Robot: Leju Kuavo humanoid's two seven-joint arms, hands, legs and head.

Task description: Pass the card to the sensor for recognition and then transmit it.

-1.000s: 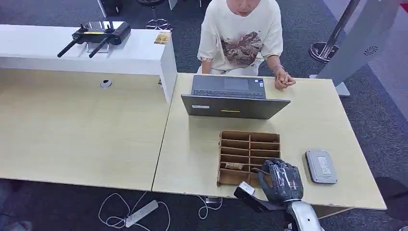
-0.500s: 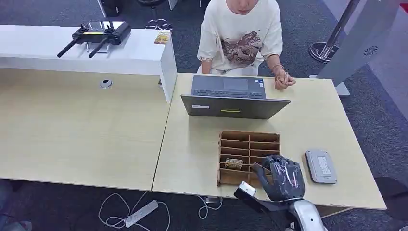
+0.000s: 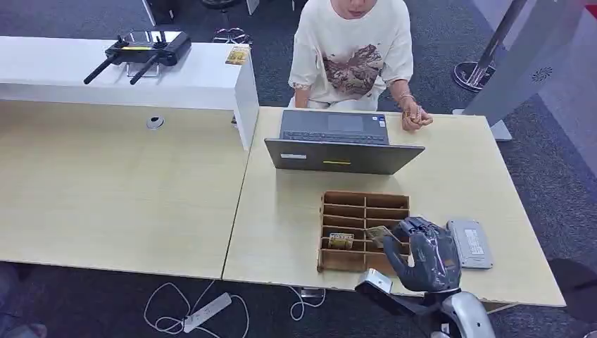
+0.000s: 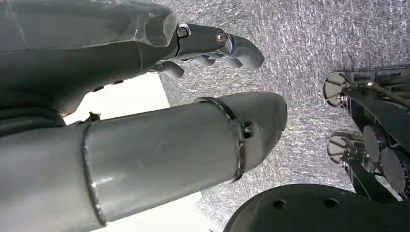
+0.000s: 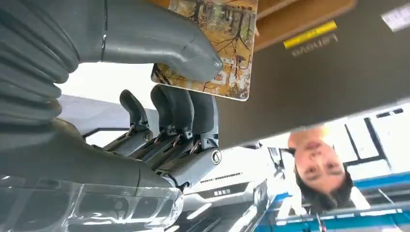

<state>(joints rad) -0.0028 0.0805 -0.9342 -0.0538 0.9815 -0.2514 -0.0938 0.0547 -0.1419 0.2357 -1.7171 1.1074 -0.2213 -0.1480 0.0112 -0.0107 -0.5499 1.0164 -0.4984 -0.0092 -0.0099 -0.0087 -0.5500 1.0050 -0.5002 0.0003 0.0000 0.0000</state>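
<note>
The right hand (image 3: pixel 427 255) pinches the card (image 3: pixel 378 234) by one edge — it could slip before reaching the sensor (image 3: pixel 469 243) at three o'clock.

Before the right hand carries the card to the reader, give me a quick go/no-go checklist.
1. Grip: right hand pinches the tree-print card between thumb and fingers: ok.
2. Card out of the brown wooden slotted box: cannot tell.
3. Grey flat card reader uncovered, beside the box: ok.
4. Path to the reader free of objects: ok.
5. Left hand hanging off the table: ok.
6. Person's hand far side, beside the grey laptop: ok.
</note>
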